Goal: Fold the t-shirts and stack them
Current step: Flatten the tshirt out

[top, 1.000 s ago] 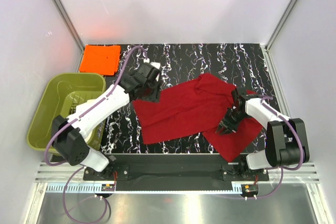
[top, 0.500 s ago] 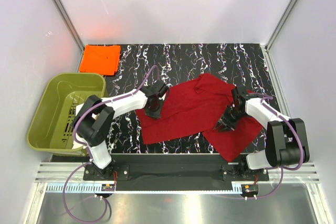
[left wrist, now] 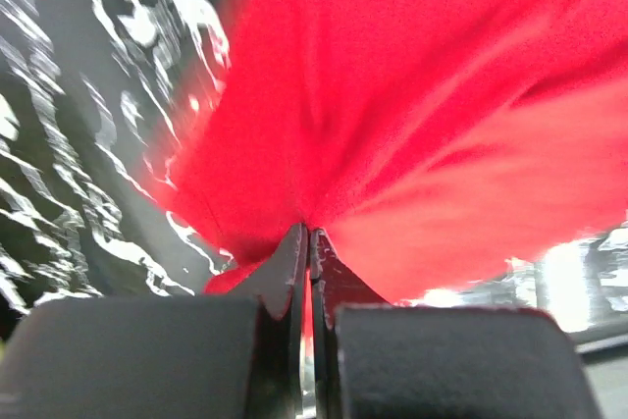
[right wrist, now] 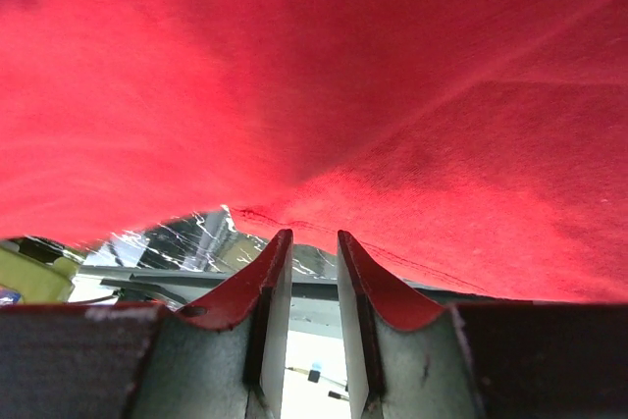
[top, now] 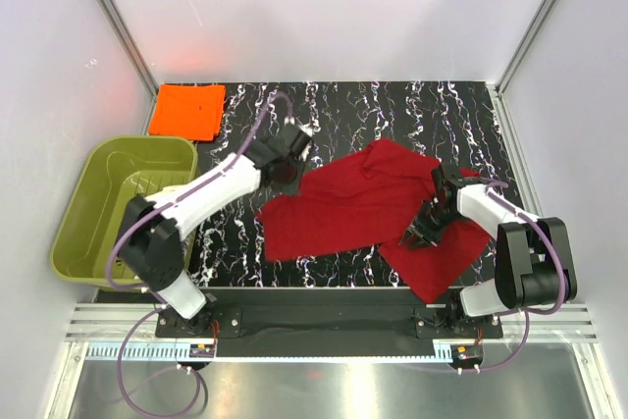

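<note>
The red shirt (top: 339,208) is lying spread and rumpled across the middle of the surface (top: 392,110), not yet folded. The orange shirt (top: 186,111) is sitting at the far left corner, looking folded, well apart from it and behind the tub (top: 137,141).

The left jaws are clenching a pinch of red cloth at the shirt's far left corner. The right jaws are standing narrowly parted at a hem on its right side, and I cannot tell whether they are gripping it.

If they are not, any lift will be pulling on one corner only, dragging the shirt askew and bunching it. The left pinch is looking thin, so a quick tug risks slipping it free. One corner is lying near the surface's near edge, so a sideways drag could be sliding cloth over it.
</note>
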Robot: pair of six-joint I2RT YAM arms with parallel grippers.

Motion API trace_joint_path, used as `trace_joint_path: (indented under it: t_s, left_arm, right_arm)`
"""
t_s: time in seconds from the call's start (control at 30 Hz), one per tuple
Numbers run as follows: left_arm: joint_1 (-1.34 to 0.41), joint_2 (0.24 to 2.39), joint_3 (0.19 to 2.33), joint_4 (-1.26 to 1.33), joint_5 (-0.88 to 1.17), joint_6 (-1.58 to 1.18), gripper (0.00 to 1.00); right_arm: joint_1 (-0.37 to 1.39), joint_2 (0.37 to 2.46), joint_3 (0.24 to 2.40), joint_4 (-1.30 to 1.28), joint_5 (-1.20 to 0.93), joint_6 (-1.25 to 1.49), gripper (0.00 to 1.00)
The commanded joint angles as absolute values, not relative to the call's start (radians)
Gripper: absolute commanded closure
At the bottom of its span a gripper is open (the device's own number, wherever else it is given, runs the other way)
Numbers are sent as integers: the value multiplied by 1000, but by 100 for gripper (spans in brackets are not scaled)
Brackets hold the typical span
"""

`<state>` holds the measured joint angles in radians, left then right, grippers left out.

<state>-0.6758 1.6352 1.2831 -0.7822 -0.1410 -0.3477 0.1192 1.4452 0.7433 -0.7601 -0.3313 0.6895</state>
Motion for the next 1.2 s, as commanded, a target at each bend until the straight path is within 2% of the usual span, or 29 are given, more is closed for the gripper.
trace_joint_path:
  t_s: [0.0, 0.17, 0.2, 0.23, 0.3, 0.4, 0.5, 0.53, 0.63, 0.7, 0.73, 0.87, 1.17]
  left_arm:
    - [-661, 1552, 1454, -807, -230, -321, 100]
    - [-504, 1675, 1632, -721, -232, -308, 100]
    - [-483, 1740, 1663, -700, -230, -296, 90]
    - [-465, 1782, 1701, -715, -253, -296, 72]
    - [-440, 1896, 1853, -829, -297, -301, 42]
    - [-451, 1878, 1846, -856, -347, -288, 28]
    - [-465, 1742, 1628, -783, -285, -287, 32]
    - [-468, 1709, 1570, -769, -269, -296, 41]
    - [-468, 1619, 1360, -726, -170, -330, 49]
    - [-466, 1586, 1238, -683, -124, -342, 46]
    - [-465, 1582, 1197, -672, -117, -351, 41]
    - [-427, 1615, 1147, -565, -84, -351, 30]
    - [-341, 1807, 1265, -499, -6, -284, 30]
  right_arm:
    - [129, 1443, 752, -759, -327, 704, 68]
    - [127, 1417, 814, -825, -288, 684, 68]
    - [127, 1411, 834, -839, -278, 680, 68]
    - [127, 1408, 841, -845, -275, 677, 67]
    - [127, 1416, 865, -859, -262, 664, 66]
    - [127, 1425, 874, -884, -252, 661, 61]
    - [127, 1407, 850, -877, -261, 673, 54]
    - [127, 1404, 842, -871, -267, 678, 52]
    - [129, 1387, 802, -859, -290, 693, 49]
    - [127, 1374, 775, -847, -310, 706, 46]
    - [129, 1373, 769, -845, -316, 706, 45]
    - [133, 1371, 749, -845, -321, 707, 41]
    - [173, 1403, 733, -842, -278, 721, 34]
